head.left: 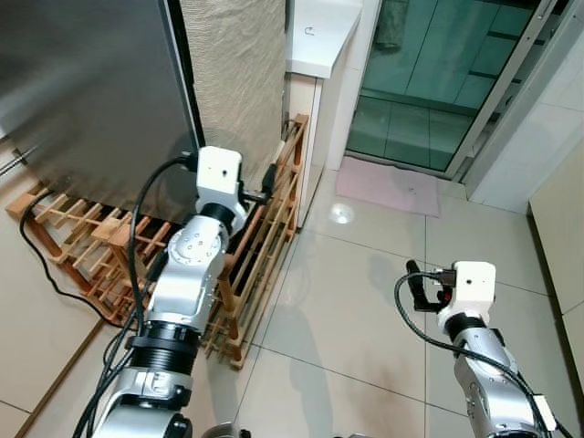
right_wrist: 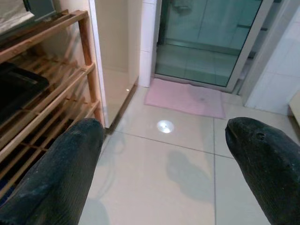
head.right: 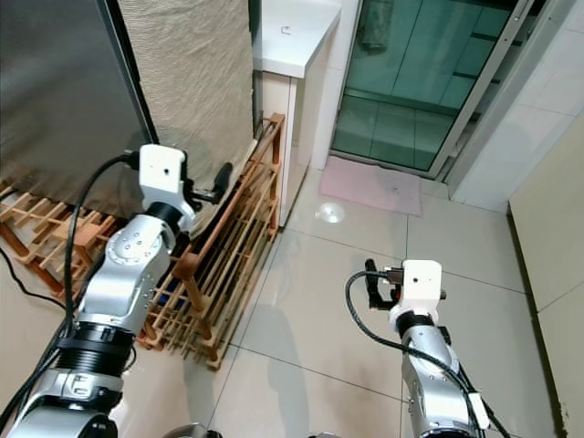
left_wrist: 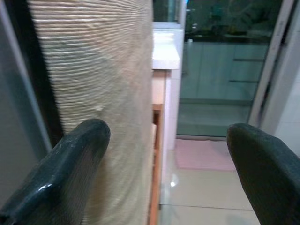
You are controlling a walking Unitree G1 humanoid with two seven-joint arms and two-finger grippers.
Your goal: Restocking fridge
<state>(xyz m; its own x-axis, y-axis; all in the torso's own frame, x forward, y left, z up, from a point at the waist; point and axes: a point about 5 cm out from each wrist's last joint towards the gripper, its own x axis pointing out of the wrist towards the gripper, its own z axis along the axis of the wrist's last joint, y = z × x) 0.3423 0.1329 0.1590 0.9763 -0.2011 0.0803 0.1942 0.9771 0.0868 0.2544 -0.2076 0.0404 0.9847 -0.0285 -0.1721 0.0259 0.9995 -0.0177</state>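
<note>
Fridge (head.left: 82, 91) stands at our left on a wooden rack (head.left: 255, 265), door shut. Left end effector (head.left: 266, 187) hovers near its edge, fingers apart, empty; right end effector (head.left: 415, 283) open over the floor (head.left: 347, 301). We judge approach underway; next, grasp the door.

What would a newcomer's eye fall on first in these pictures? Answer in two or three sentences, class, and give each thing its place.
First, the left gripper, fingers open, raised beside the tall steel fridge door on the robot's left, over a wooden slatted rack on the floor. Next, the right gripper, also open, held low above the pale floor tiles. Beyond lie a pink mat and a glass sliding door.
</note>
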